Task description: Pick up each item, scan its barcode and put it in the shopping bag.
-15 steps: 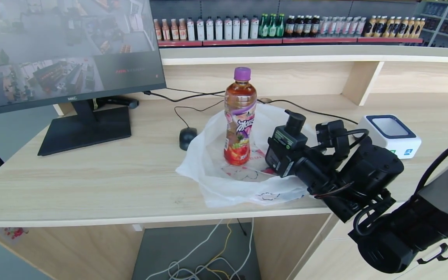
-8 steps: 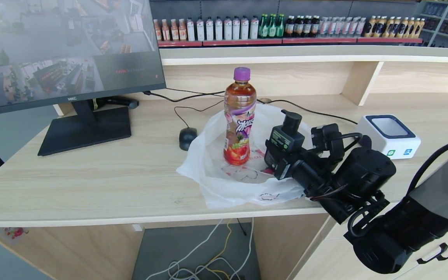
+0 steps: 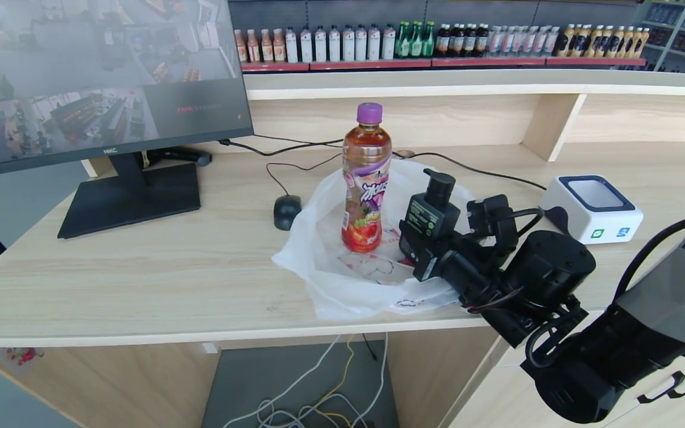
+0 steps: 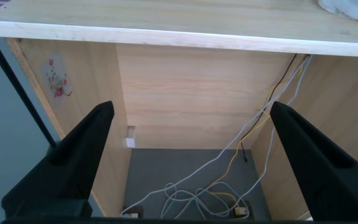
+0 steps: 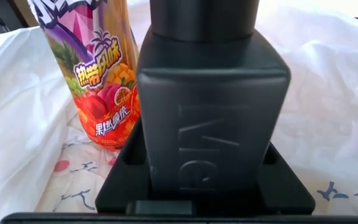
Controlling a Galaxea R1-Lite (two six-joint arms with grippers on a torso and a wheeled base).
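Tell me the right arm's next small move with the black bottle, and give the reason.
Probably lower the black bottle straight down into the bag. It is held upright over the open bag, close beside the juice bottle standing there, so a straight descent looks least likely to knock that one over.

Right arm extended forward; right tool [image 3: 430, 252] clamped on black bottle [image 3: 433, 209]. Left tool [image 4: 191, 111] spread wide apart.

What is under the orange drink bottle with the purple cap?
The orange drink bottle with the purple cap stands upright on the crumpled white plastic shopping bag, spread on the light wooden counter. The counter beneath the bag is covered.
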